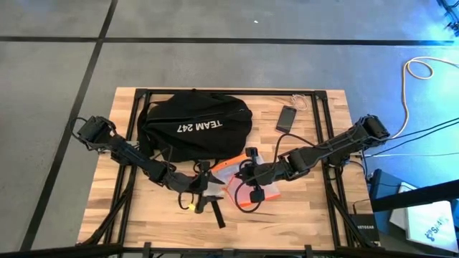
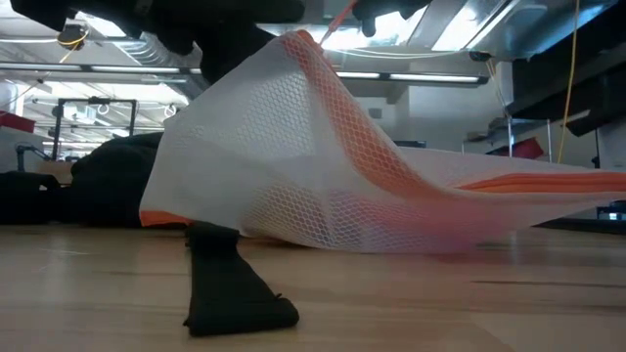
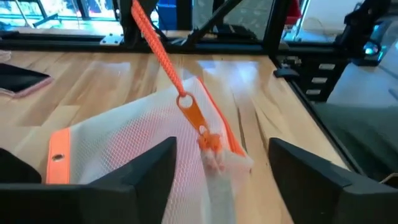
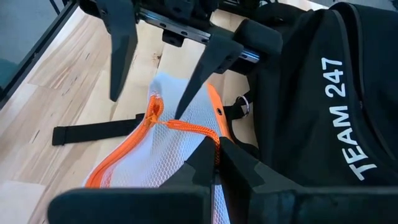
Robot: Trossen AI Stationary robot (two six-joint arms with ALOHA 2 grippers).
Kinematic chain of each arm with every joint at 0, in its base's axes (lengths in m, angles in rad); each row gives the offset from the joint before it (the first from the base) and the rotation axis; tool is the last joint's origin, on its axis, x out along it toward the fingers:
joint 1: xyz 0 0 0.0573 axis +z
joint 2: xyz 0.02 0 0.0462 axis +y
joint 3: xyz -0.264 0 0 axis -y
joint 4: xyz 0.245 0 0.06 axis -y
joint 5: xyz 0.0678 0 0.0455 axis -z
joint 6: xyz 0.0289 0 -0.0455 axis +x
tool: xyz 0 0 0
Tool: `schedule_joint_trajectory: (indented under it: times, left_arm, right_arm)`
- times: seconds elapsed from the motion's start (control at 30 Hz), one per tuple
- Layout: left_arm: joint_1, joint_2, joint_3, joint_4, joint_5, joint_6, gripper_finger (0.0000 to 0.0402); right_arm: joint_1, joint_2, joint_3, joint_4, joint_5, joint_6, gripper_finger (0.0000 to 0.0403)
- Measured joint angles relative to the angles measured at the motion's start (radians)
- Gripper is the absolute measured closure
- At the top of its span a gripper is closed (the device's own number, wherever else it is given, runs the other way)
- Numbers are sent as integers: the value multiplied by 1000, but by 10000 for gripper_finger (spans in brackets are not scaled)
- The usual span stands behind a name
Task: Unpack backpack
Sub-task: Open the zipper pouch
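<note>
Left arm reaches in from nine o'clock, its left gripper (image 4: 158, 59) spread apart over the white mesh pouch (image 1: 231, 174), gripping nothing; backpack (image 1: 193, 123) lies toward twelve o'clock; right arm stretches from three o'clock, right gripper (image 4: 217, 157) clenched on the pouch's orange cord (image 4: 186, 127)

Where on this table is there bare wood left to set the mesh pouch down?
Free: the near-left corner of the table and the near-right stretch below the phone. Crowded: the middle, where the left gripper and right gripper meet over the mesh pouch beside the backpack.
</note>
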Motion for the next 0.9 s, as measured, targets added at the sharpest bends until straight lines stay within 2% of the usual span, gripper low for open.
schedule_joint_trajectory:
  times: [0.23,0.6,0.7,0.9]
  left_arm:
    - [2,-1,0,2,23,-14,263]
    - [4,-2,0,10,51,-1,376]
    - [4,-2,0,9,67,13,395]
    - [1,-2,0,9,74,78,399]
  right_arm:
    - [0,0,0,1,0,-1,403]
    - [0,0,0,0,-1,0,403]
    - [0,0,0,0,-1,0,403]
    - [0,0,0,0,-2,0,403]
